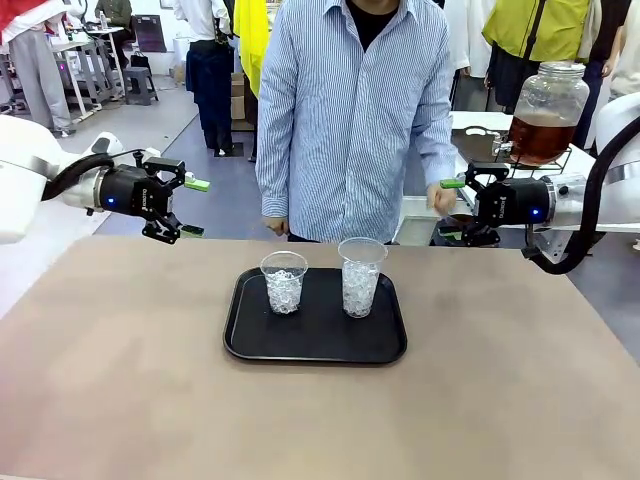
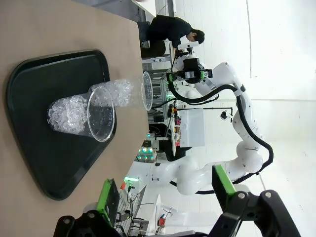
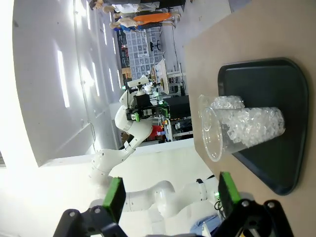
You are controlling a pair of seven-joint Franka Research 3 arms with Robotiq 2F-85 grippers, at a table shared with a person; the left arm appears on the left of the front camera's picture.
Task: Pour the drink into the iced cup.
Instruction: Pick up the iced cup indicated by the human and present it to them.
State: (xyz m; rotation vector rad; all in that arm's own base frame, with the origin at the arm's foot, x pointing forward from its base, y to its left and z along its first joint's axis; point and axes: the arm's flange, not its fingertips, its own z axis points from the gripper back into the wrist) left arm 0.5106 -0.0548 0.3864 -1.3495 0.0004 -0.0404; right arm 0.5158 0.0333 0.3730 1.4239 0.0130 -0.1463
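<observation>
The left pincer (image 1: 195, 208) hangs in the air over the left side of the brown desk (image 1: 130, 380). Its two fingers with green pads are spread wide, and it holds nothing. In the left wrist view these fingers stand far apart at the bottom and point up the picture, with the tray off to the left. The black tray (image 1: 240, 340) lies flat in the middle of the desk. Two clear plastic cups stand on it side by side, close but not touching. The short cup (image 1: 284, 283) is on the left and the tall cup (image 1: 361, 277) is on the right. Both stand upright and both have clear ice cubes in them. Behind the tray, a person in a blue striped shirt (image 1: 350, 120) stands at the far side of the desk. The person's hand (image 1: 440, 198) is curled up just beside the right pincer (image 1: 452, 210). I cannot tell if they touch. This pincer hangs over the right side of the desk. Its fingers are spread wide too, and it holds nothing. Behind it, off the desk, stands a big glass jar (image 1: 548, 95). The brown drink (image 1: 538, 140) sits in the bottom part of the jar, well apart from the cups.
</observation>
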